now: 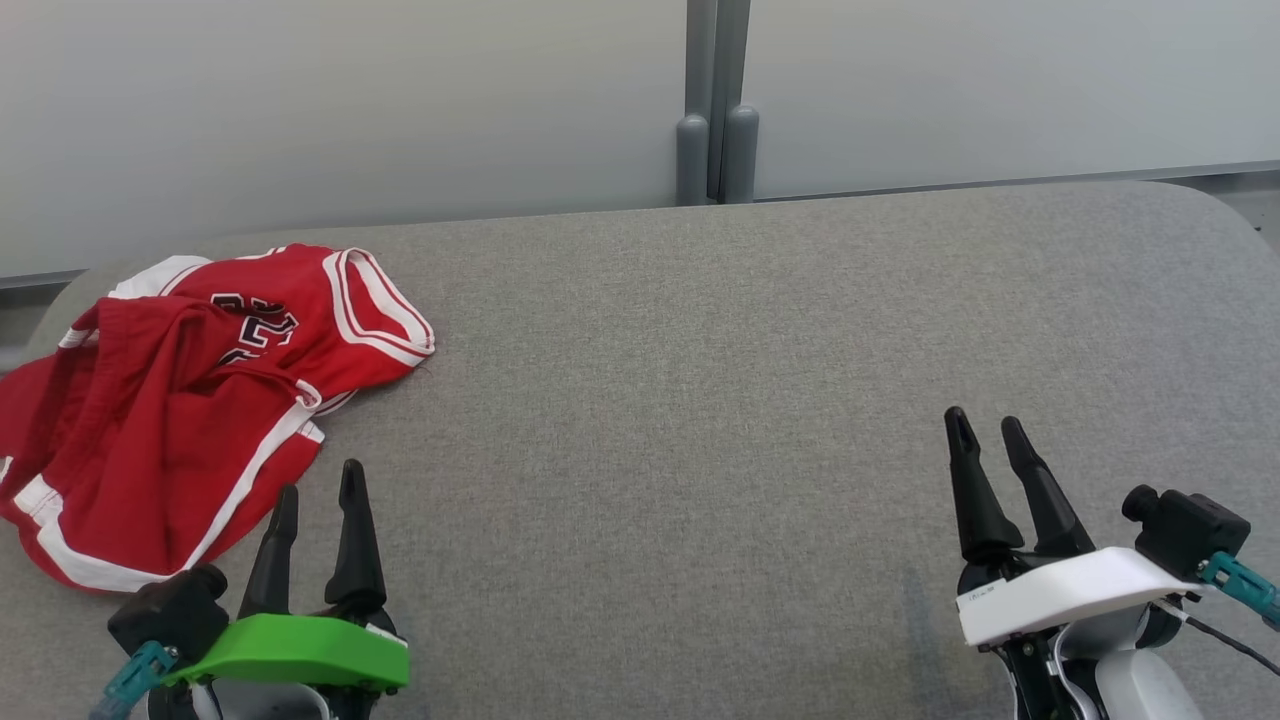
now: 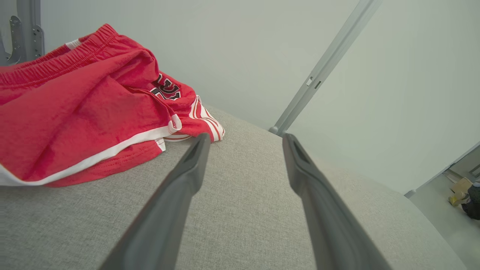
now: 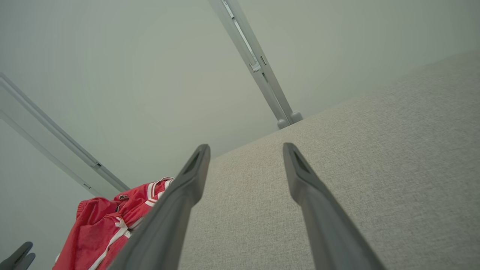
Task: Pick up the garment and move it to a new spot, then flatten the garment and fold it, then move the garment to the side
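A crumpled red garment [image 1: 170, 420], trimmed with white stripes and showing part of a black number, lies bunched on the grey cloth table [image 1: 700, 400]. It sits just left of and beyond the left gripper [image 1: 320, 478] fingertips, apart from them. Those fingers stand wide, holding nothing. The right gripper [image 1: 985, 417] is likewise spread and empty, the garment well off to its fingers' left.

Head view: above the near edge of the desk [image 1: 700, 420], facing forward and down to the far wall [image 1: 300, 120].
Left wrist view: low over the near left corner, close to the garment [image 2: 82, 112] (view tilted).
Right wrist view: low at the near right, garment far off.
Shared: garment, desk top, grey post [image 1: 716, 100].
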Robot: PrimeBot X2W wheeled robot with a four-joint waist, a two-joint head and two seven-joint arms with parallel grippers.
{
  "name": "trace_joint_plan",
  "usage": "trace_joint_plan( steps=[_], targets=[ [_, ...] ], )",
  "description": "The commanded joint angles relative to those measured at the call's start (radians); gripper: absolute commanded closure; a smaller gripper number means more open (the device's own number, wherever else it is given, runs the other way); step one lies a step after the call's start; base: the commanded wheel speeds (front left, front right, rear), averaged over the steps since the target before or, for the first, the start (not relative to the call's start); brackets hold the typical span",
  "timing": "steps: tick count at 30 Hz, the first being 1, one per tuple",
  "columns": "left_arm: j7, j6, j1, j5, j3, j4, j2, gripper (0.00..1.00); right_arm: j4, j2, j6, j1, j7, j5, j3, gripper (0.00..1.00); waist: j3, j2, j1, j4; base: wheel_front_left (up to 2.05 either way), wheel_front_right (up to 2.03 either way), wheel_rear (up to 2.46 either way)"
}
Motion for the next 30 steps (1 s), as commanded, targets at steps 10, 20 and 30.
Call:
trace_joint_plan(
  steps=[10,20,30],
  targets=[
    [-0.038,0.014,0.019,0.150,-0.017,-0.022,0.008,0.00,0.001,-0.007,0.001,0.006,-0.036,-0.143,0.016,0.00,0.001,0.0032,0.0000,0.000,0.00,0.00,0.00],
    [-0.063,0.025,0.035,0.232,-0.032,-0.020,0.009,0.00,0.024,-0.007,0.001,0.002,-0.059,-0.251,0.020,0.00,-0.004,0.0037,0.0000,0.003,0.00,0.00,0.00],
    [-0.083,0.036,0.059,0.270,-0.034,-0.005,0.009,0.00,0.049,-0.008,0.001,0.003,-0.078,-0.334,0.023,0.00,-0.014,0.0041,0.0000,0.003,0.00,0.00,0.00]
  ],
)
